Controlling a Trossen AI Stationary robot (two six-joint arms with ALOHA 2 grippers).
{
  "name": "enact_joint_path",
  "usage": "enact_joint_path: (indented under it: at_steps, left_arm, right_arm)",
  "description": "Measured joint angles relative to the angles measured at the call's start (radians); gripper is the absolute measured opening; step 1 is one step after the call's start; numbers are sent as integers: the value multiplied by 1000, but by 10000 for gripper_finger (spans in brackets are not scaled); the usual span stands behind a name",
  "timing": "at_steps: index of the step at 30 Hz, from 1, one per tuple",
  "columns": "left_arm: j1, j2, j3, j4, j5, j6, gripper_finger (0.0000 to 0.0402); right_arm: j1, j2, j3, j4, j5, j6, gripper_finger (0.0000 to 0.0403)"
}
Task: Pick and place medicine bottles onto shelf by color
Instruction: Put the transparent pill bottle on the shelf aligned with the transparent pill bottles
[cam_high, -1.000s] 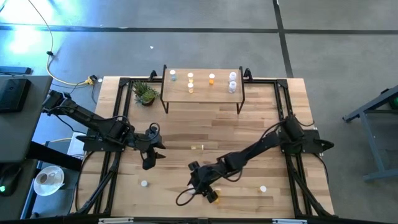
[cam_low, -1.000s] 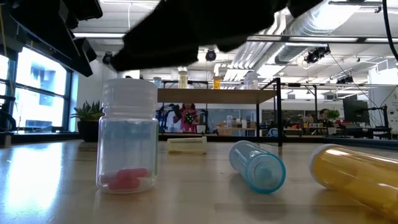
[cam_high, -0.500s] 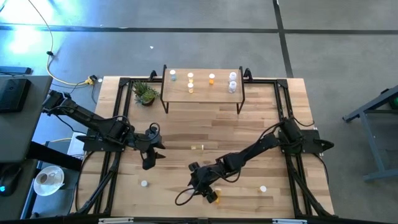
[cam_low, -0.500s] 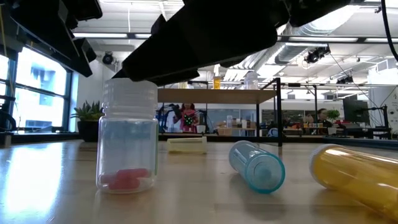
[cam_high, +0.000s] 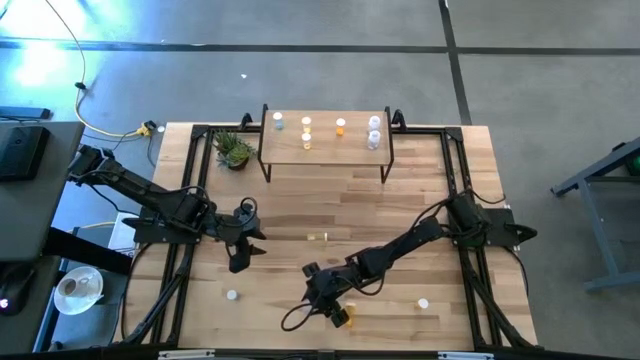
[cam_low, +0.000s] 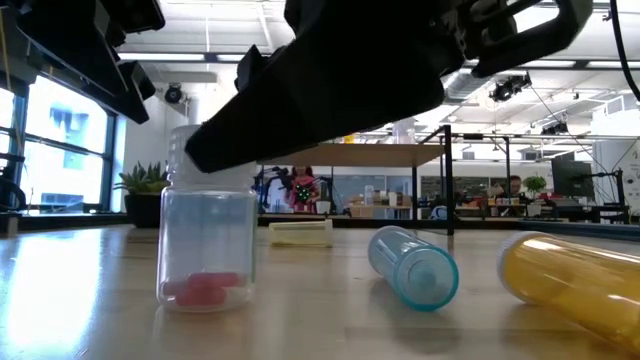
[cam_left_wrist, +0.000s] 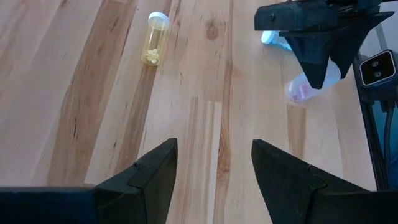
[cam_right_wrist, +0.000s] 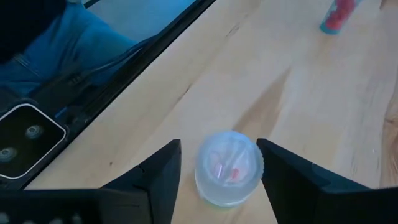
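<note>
My right gripper is open near the table's front edge, lowered over an upright clear bottle with pink pills. One finger stands on each side of its white cap, with a gap on one side only. In the low view the gripper covers the cap of the clear bottle. My left gripper is open and empty at the table's left middle. The shelf at the far edge carries several bottles.
A blue bottle and an orange-yellow bottle lie on their sides near the clear one. A pale yellow bottle lies mid-table. White-capped bottles stand at the front left and front right. A potted plant stands left of the shelf.
My right gripper has come down toward the clear bottle, and in the low view it now covers the bottle's cap. The bottle has stayed upright in place.
</note>
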Motion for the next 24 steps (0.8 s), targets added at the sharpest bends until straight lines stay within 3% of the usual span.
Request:
enact_joint_path:
  at_steps: [8,15,24]
  left_arm:
    - [0,0,0,1,0,0,197]
    - [0,0,0,1,0,0,197]
    - [0,0,0,8,-41,0,197]
  right_arm:
    - [0,0,0,-3,0,0,118]
    - [-7,-17,0,-12,33,0,127]
    - [-53,-159,0,-109,102,-8,128]
